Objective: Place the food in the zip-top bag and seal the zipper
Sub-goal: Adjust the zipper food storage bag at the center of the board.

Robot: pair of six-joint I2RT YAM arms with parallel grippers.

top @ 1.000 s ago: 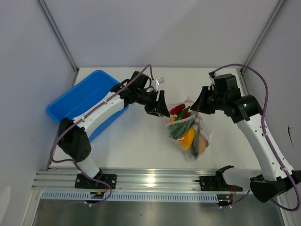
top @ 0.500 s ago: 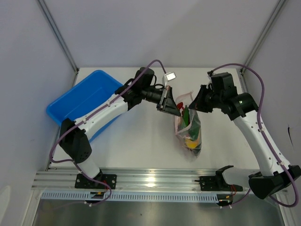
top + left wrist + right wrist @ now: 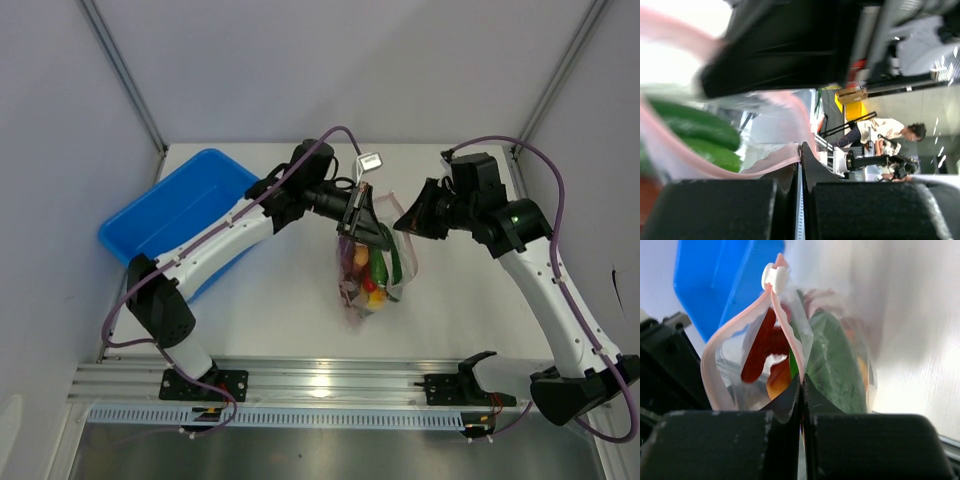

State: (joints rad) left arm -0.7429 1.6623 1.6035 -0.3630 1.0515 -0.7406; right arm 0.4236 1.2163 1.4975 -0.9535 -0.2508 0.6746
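Left wrist view blurs the food (image 3: 695, 131); left jaws and right jaws each clench the zipper (image 3: 786, 330) of the zip-top bag (image 3: 368, 280).

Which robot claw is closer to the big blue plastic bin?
Left. The left gripper pinches the mouth of the clear plastic bag on the side facing the blue plastic bin; the right gripper pinches the side farther away.

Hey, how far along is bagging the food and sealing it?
Done: the food sits inside the zip-top bag. In hand: the left gripper and right gripper each pinch the pink zipper edge. To do: the mouth gapes open, so sealing remains.
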